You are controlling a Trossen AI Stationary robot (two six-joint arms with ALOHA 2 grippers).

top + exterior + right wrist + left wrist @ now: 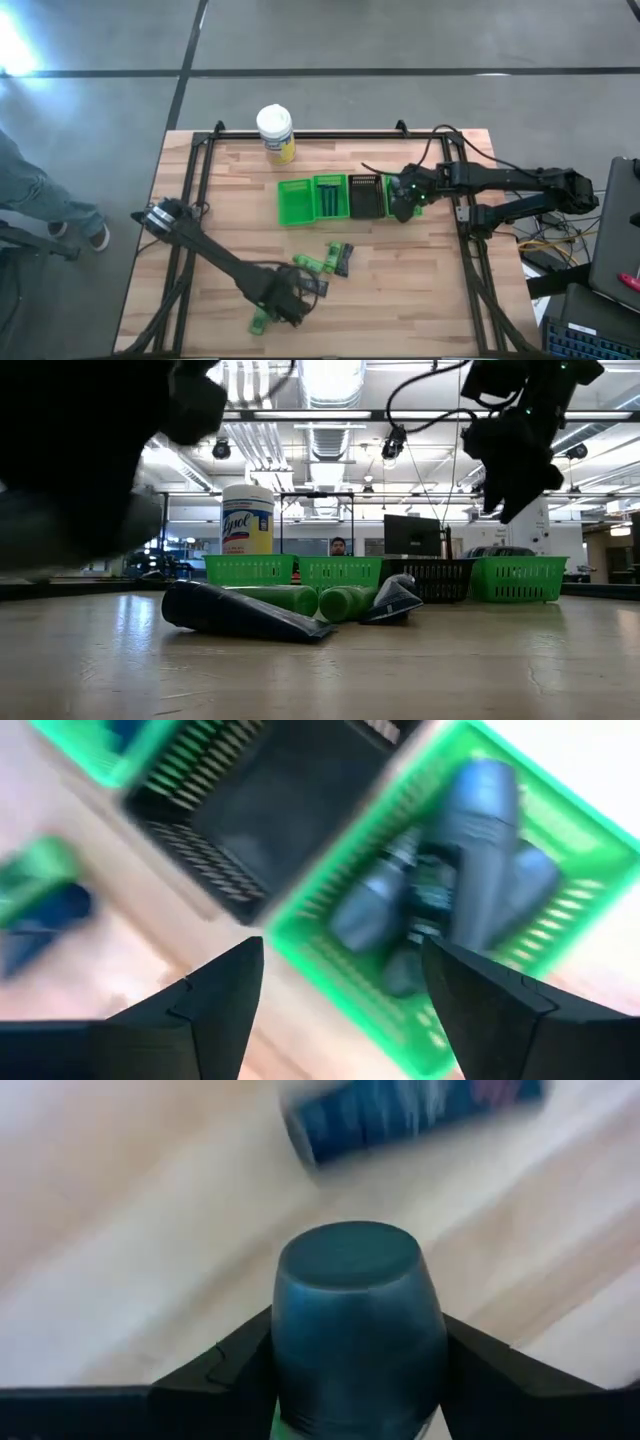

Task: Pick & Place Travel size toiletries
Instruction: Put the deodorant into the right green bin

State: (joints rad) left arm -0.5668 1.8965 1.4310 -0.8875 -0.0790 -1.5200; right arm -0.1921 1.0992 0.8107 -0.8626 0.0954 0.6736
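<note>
Dark blue bottle (358, 1335) sits pinched in the left pincer (285, 305), well short of the trays (330, 198) on the counter (420, 290); the right pincer (340, 990) hangs spread over the end tray's grey tubes (470, 870).

Bright green trays (295, 201), black tray (364, 196), grey tubes (470, 870), yellow-labelled white-lidded jar (275, 133)

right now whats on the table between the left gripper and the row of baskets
In the high view, a small cluster of toiletries, green bottles and a dark tube, lies between the left gripper and the baskets; the rest is bare wood.
</note>
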